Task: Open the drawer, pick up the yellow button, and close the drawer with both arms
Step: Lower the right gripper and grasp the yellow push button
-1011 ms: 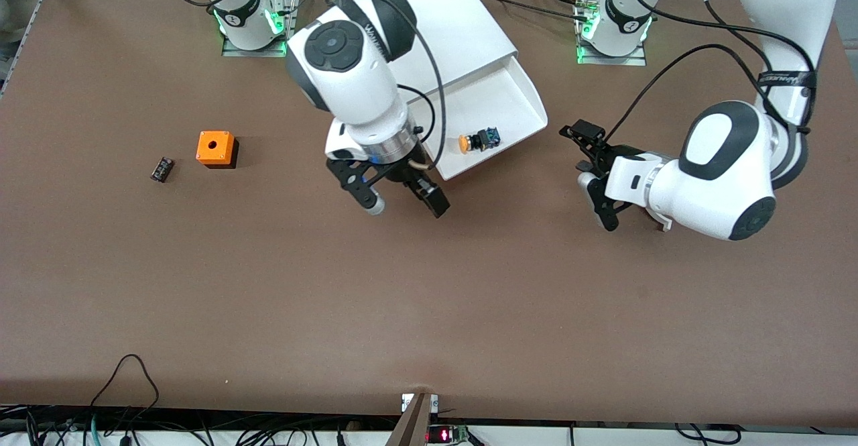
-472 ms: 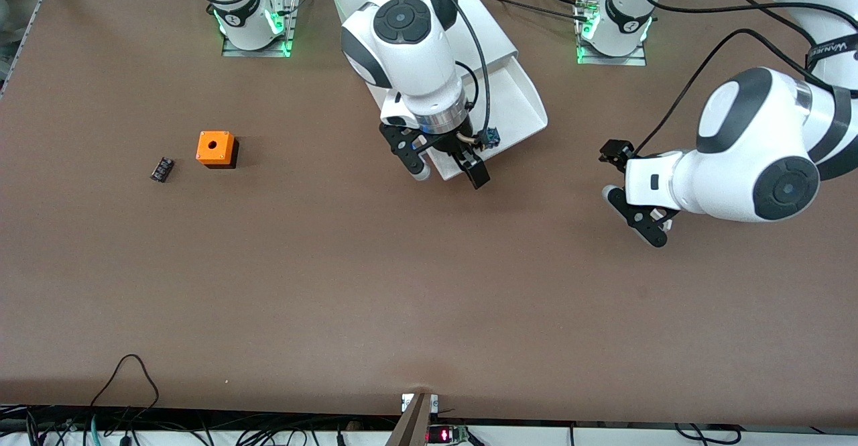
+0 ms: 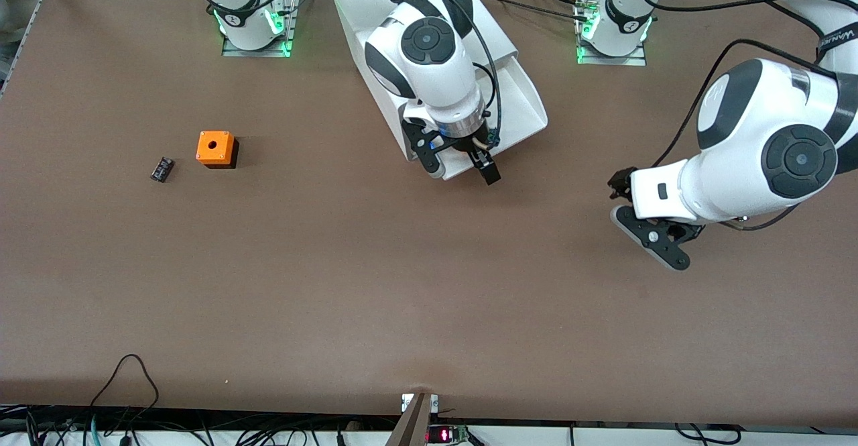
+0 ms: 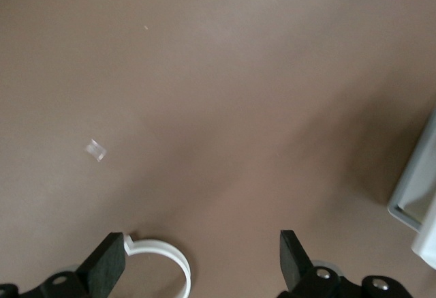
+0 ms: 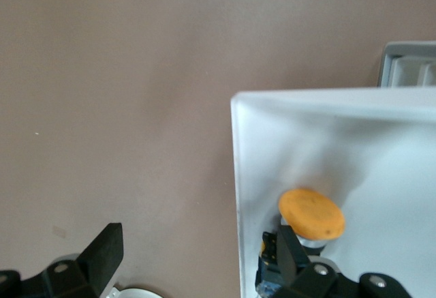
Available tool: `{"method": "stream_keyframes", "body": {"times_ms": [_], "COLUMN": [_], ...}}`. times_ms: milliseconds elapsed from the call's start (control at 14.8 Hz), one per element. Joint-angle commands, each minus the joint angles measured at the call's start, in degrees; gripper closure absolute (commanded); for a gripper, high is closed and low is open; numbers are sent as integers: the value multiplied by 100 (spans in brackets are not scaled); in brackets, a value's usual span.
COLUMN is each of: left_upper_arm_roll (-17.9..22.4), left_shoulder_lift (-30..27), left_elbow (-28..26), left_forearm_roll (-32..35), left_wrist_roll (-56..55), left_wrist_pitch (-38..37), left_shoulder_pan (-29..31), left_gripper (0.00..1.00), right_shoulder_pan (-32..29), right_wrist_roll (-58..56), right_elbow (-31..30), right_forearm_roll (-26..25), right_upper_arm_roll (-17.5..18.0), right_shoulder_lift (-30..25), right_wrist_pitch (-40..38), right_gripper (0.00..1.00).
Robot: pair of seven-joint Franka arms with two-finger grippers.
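Two pincers, both w/ jaws spread wide, neither holding anything. The right pincer hangs over the front edge of the drawer, which is pulled out of the white cabinet. In the right wrist view one finger stands over the bare worktop, the other over the tray, in line with the button; its orange cap shows, w/ the dark body mostly hidden under the finger. Whether the finger touches it can't be told. In the front view only a sliver of the button's blue end shows past the right wrist.

The left pincer is over bare worktop toward the left arm's end, well apart from the drawer; the left arm is moving.

Toward the right arm's end sit an orange cube w/ a round hole on top and, just beside it, a small black part, both well apart from the cabinet.
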Motion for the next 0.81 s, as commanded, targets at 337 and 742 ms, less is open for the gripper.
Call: {"method": "stream_keyframes", "body": {"times_ms": [337, 742], "left_upper_arm_roll": [-20, -29], "left_shoulder_lift": [136, 136], "left_elbow": [143, 135], "left_forearm_roll": [179, 144], "left_wrist_roll": [-893, -893], "left_wrist_pitch": [53, 53], "left_shoulder_pan": [-13, -13], "left_gripper": [0, 0], "right_shoulder_pan": [222, 310], "right_wrist_roll": [227, 350], "right_elbow": [298, 306], "right_forearm_roll": [80, 80], "right_upper_arm_roll": [52, 51], "right_shoulder_lift": [68, 51], "right_wrist_pitch": [-851, -1080], "right_gripper": [0, 0]}}
